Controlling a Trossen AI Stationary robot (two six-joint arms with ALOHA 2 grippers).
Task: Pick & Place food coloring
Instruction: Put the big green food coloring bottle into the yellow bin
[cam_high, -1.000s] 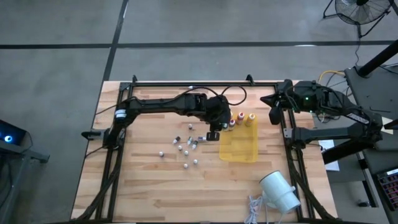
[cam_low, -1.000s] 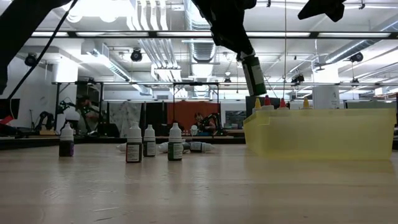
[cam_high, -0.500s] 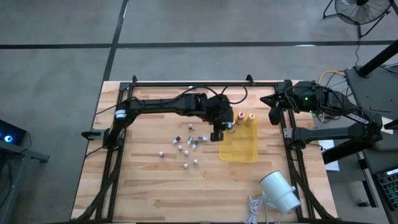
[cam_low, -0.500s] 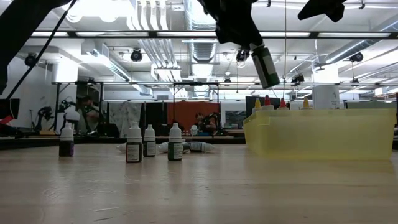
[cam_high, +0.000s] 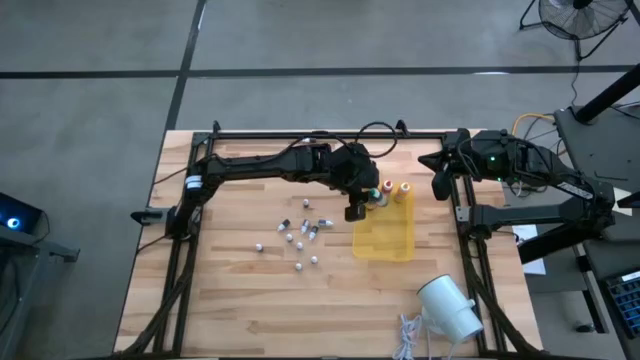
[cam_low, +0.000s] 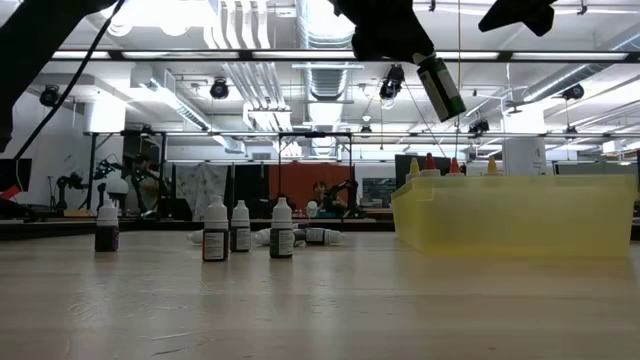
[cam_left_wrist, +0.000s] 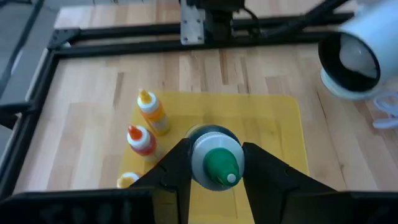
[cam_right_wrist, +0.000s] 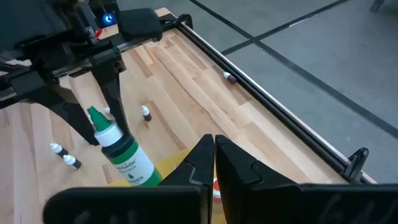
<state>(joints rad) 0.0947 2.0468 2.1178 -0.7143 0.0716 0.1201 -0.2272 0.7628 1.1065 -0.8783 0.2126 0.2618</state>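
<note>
1. Left gripper hung in the air over the yellow tray's 10 o'clock corner; fingers part-closed, clamped on a green-top bottle; bottle clear of the table.
2. Low view: that bottle tilted, held high above the tray, touching nothing below.
3. Right wrist view: same bottle w/ green label, cap end pointing toward the left arm.
4. Tray at approx 3 o'clock from table centre; orange-top bottle and red-top bottle stood upright in it, side by side along its far edge; a third top only partly seen.
5. Small vials scattered loose on the wood near table centre, at 9 o'clock from the tray, well apart from it; some upright, some lying.
6. Low view: four vials upright in a loose row, one dark off to the side.
7. Right gripper parked at the table's 2 o'clock edge by the frame rail, fingers pressed together, holding nothing.
8. White cylinder lay at 5 o'clock from the tray, near the front edge.
</note>
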